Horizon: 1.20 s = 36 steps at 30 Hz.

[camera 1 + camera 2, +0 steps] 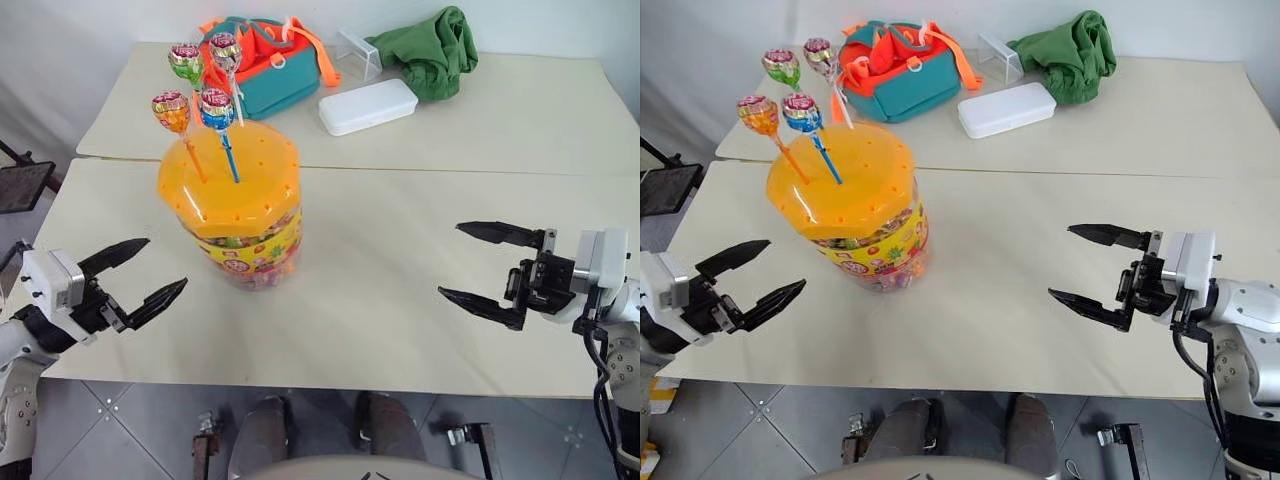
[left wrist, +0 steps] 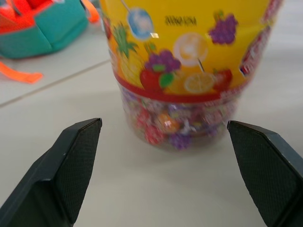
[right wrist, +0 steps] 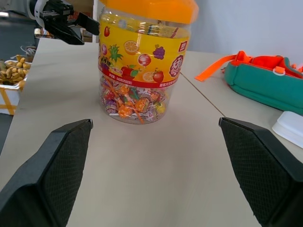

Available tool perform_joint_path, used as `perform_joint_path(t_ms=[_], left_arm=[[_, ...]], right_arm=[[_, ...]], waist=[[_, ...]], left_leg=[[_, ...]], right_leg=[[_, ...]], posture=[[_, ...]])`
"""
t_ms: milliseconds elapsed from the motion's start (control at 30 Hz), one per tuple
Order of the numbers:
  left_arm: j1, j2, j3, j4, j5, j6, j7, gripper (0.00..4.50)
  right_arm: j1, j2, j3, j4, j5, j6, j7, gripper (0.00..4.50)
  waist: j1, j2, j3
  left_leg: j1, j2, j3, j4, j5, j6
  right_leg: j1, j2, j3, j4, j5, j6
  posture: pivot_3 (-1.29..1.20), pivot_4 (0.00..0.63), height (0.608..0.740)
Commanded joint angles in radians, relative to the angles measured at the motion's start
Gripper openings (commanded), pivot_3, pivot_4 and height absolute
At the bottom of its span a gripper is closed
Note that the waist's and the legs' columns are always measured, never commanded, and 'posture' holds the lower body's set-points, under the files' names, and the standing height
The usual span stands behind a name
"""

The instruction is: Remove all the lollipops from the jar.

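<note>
Both the left gripper and right gripper hover with fingers spread, empty, either side of the upright jar on the pale bench. Four lollipops stand in its lid, sticks tilted, heads up. Behind lies a teal-and-orange bag.

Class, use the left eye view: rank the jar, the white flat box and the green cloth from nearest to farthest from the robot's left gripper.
From the left gripper:
1. The jar, just ahead of it, on the near table.
2. The white flat box, on the far table, toward the middle.
3. The green cloth, at the far edge, rightmost.
</note>
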Motion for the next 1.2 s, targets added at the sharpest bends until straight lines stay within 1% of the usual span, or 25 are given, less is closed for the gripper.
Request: perform_joint_path(t_ms=[33, 67, 100, 167, 267, 300, 367, 467, 600, 767, 800, 833, 967, 1067, 1167, 1200], left_arm=[[0.006, 0.04, 0.085, 0.036, -0.02, 0.007, -0.019, 4.5], [-0.003, 0.045, 0.095, 0.067, -0.008, -0.019, -0.031, 4.5], [-0.004, 0.056, 0.116, 0.077, -0.032, 0.01, -0.036, 4.5], [-0.038, 0.075, 0.178, 0.059, -0.169, 0.119, -0.022, 4.5], [-0.103, 0.122, 0.265, 0.043, -0.448, 0.312, -0.034, 4.5], [-0.158, 0.141, 0.263, 0.019, -0.542, 0.359, -0.01, 4.5], [-0.244, 0.167, 0.232, -0.018, -0.636, 0.421, 0.039, 4.5], [-0.36, 0.163, 0.149, -0.032, -0.602, 0.421, 0.099, 4.5], [-0.522, 0.156, -0.014, -0.028, -0.55, 0.435, 0.121, 4.5], [-0.601, 0.138, -0.102, -0.005, -0.521, 0.458, 0.104, 4.5], [-0.61, 0.135, -0.118, -0.001, -0.515, 0.46, 0.093, 4.11], [-0.619, 0.132, -0.132, 0.002, -0.514, 0.465, 0.079, 3.97], [-0.651, 0.117, -0.158, 0.023, -0.509, 0.475, 0.057, 2.72], [-0.671, 0.111, -0.163, 0.046, -0.5, 0.48, 0.044, 1.88], [-0.689, 0.106, -0.167, 0.059, -0.504, 0.488, 0.025, 0.88], [-0.695, 0.103, -0.168, 0.062, -0.509, 0.492, 0.016, 0.63]], right_arm=[[-0.037, 0.015, 0.017, -0.015, 0.026, -0.004, -0.001, 4.47], [-0.054, 0.022, 0.031, -0.018, 0.033, 0.003, -0.003, 4.47], [-0.077, 0.034, 0.045, -0.032, 0.052, 0.019, -0.017, 4.47], [-0.139, 0.079, 0.064, -0.073, 0.107, 0.046, -0.069, 4.47], [-0.223, 0.138, 0.082, -0.135, 0.191, 0.092, -0.146, 4.47], [-0.251, 0.157, 0.095, -0.167, 0.223, 0.109, -0.17, 4.47], [-0.289, 0.189, 0.114, -0.208, 0.261, 0.124, -0.206, 4.47], [-0.317, 0.222, 0.139, -0.233, 0.262, 0.124, -0.233, 4.47], [-0.32, 0.234, 0.148, -0.234, 0.248, 0.122, -0.248, 4.47], [-0.319, 0.217, 0.138, -0.234, 0.246, 0.125, -0.251, 4.47], [-0.316, 0.213, 0.135, -0.236, 0.243, 0.125, -0.252, 4.5], [-0.313, 0.208, 0.133, -0.239, 0.24, 0.125, -0.255, 4.5], [-0.295, 0.198, 0.122, -0.255, 0.236, 0.122, -0.268, 4.5], [-0.279, 0.192, 0.116, -0.266, 0.232, 0.12, -0.275, 4.5], [-0.27, 0.189, 0.113, -0.272, 0.228, 0.116, -0.28, 4.5], [-0.268, 0.189, 0.113, -0.273, 0.228, 0.115, -0.281, 4.5]], waist=[[-0.001, 0.0, 0.0], [-0.003, 0.0, 0.0], [-0.003, 0.0, 0.0], [-0.006, -0.002, 0.001], [-0.004, -0.003, 0.003], [0.0, -0.004, 0.004], [0.01, -0.005, 0.004], [0.016, -0.004, 0.004], [0.017, -0.005, 0.004], [0.009, -0.005, 0.004], [0.007, -0.005, 0.004], [0.005, -0.005, 0.004], [0.003, -0.005, 0.005], [0.001, -0.005, 0.005], [0.001, -0.005, 0.005], [0.0, -0.005, 0.005]], left_leg=[[0.0, 0.0, 0.0, 0.0, 0.0, 0.0], [0.0, 0.0, 0.0, 0.001, 0.0, 0.0], [0.0, 0.0, 0.0, 0.001, 0.0, 0.0], [0.0, 0.001, 0.001, 0.001, 0.0, 0.0], [0.0, 0.002, -0.001, 0.001, 0.0, -0.001], [0.0, 0.002, -0.001, 0.002, 0.0, -0.001], [0.0, 0.002, -0.003, 0.002, 0.0, -0.001], [0.0, 0.001, -0.003, 0.002, -0.001, -0.001], [0.0, 0.001, -0.001, 0.005, -0.001, -0.001], [-0.001, 0.001, 0.0, 0.008, -0.001, -0.001], [-0.001, 0.002, 0.001, 0.008, -0.001, -0.001], [-0.001, 0.002, 0.001, 0.008, -0.001, -0.001], [-0.001, 0.002, 0.001, 0.008, -0.001, -0.001], [-0.001, 0.002, 0.001, 0.009, -0.001, -0.001], [-0.001, 0.002, 0.001, 0.009, -0.002, -0.001], [-0.001, 0.002, 0.001, 0.009, -0.002, -0.001]], right_leg=[[0.0, 0.0, 0.0, 0.0, 0.0, 0.0], [0.0, 0.0, 0.0, 0.0, 0.0, 0.0], [0.0, 0.0, 0.0, 0.0, 0.0, 0.0], [0.0, 0.0, 0.0, 0.001, 0.0, 0.0], [-0.001, 0.001, 0.0, 0.003, 0.0, 0.0], [-0.001, 0.001, 0.0, 0.003, 0.0, 0.0], [0.0, 0.001, 0.0, 0.003, 0.0, 0.0], [0.0, 0.0, 0.0, 0.003, 0.001, 0.001], [0.0, 0.001, 0.001, 0.005, 0.001, 0.001], [-0.002, 0.002, 0.003, 0.008, 0.001, 0.001], [-0.002, 0.002, 0.003, 0.008, 0.001, 0.001], [-0.003, 0.002, 0.003, 0.009, 0.001, 0.001], [-0.003, 0.002, 0.004, 0.008, 0.001, 0.001], [-0.003, 0.002, 0.004, 0.008, 0.001, 0.001], [-0.003, 0.002, 0.004, 0.009, 0.001, 0.001], [-0.003, 0.002, 0.004, 0.009, 0.001, 0.001]], posture=[[0.0, 0.15, 0.74], [0.0, 0.15, 0.74], [0.0, 0.15, 0.74], [0.0, 0.15, 0.74], [0.0, 0.15, 0.74], [0.0, 0.15, 0.74], [0.0, 0.15, 0.74], [0.0, 0.15, 0.74], [0.0, 0.15, 0.74], [0.0, 0.15, 0.74], [0.0, 0.15, 0.74], [0.0, 0.15, 0.74], [0.0, 0.15, 0.74], [0.0, 0.15, 0.74], [0.0, 0.15, 0.74], [0.0, 0.15, 0.74]])
